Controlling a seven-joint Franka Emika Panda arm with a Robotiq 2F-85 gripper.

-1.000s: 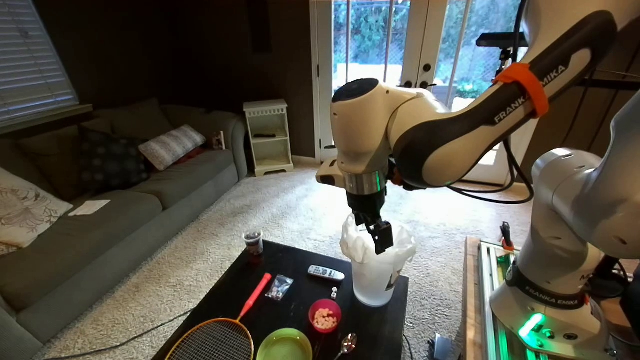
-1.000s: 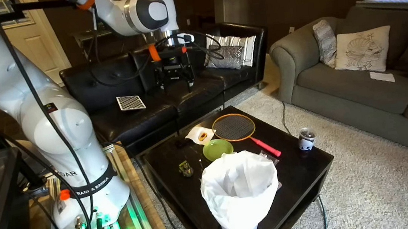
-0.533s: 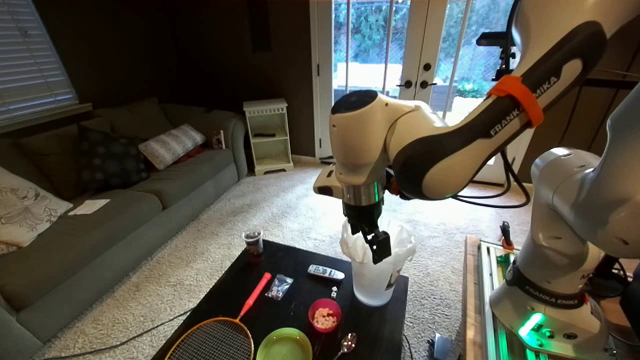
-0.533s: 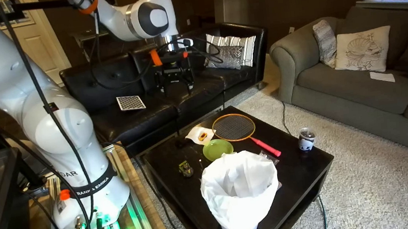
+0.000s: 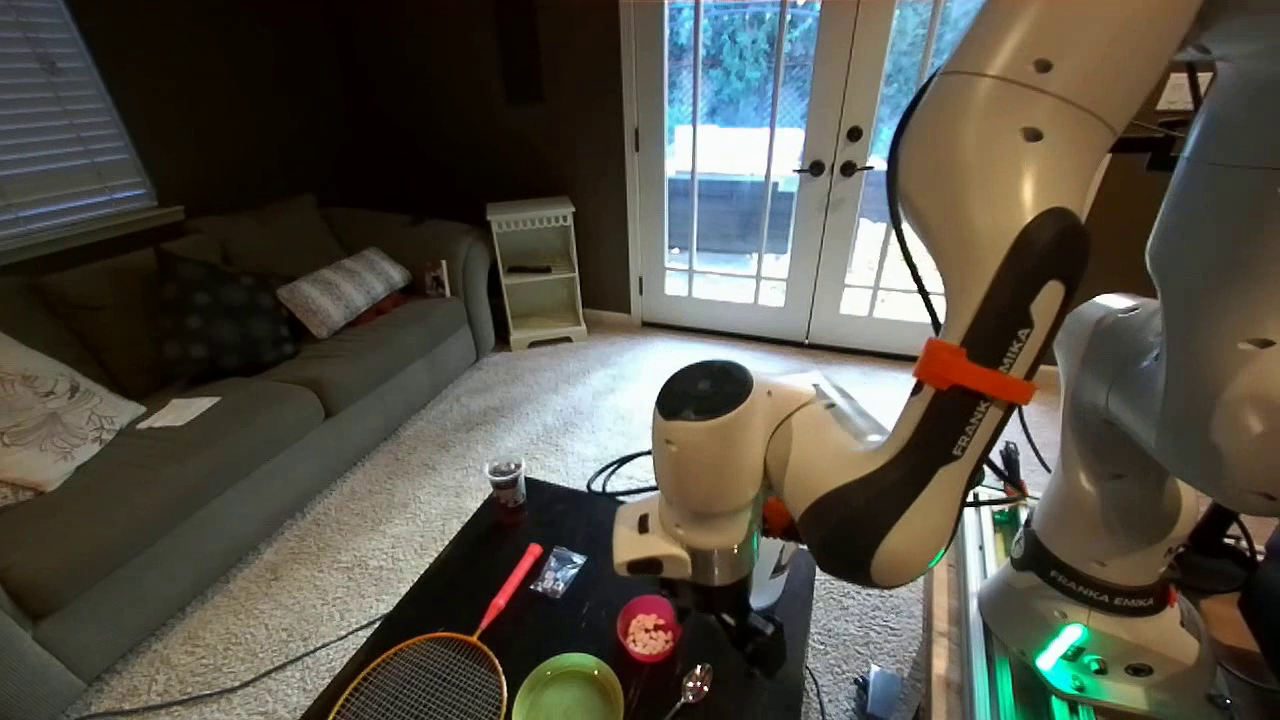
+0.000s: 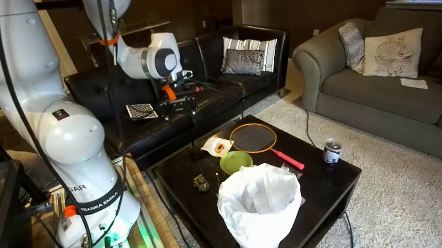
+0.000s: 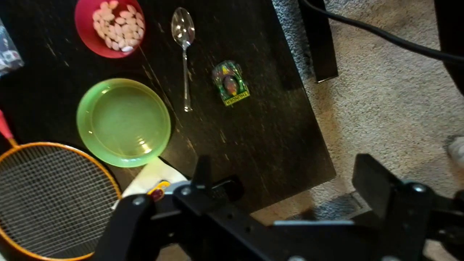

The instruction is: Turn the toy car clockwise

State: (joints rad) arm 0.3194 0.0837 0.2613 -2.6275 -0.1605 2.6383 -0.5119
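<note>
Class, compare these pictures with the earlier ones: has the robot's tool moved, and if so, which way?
Yes. Judged against the fixed black sofa in an exterior view, the tool has shifted downward and toward the picture's left.

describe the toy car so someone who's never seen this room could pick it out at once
Find the low black coffee table beside the black leather sofa. In the wrist view, the toy car sits between the metal spoon and the table's edge. Unlike the plain green plate nearby, it is small, patterned green and dark, with a yellow strip reading THUNDER.
</note>
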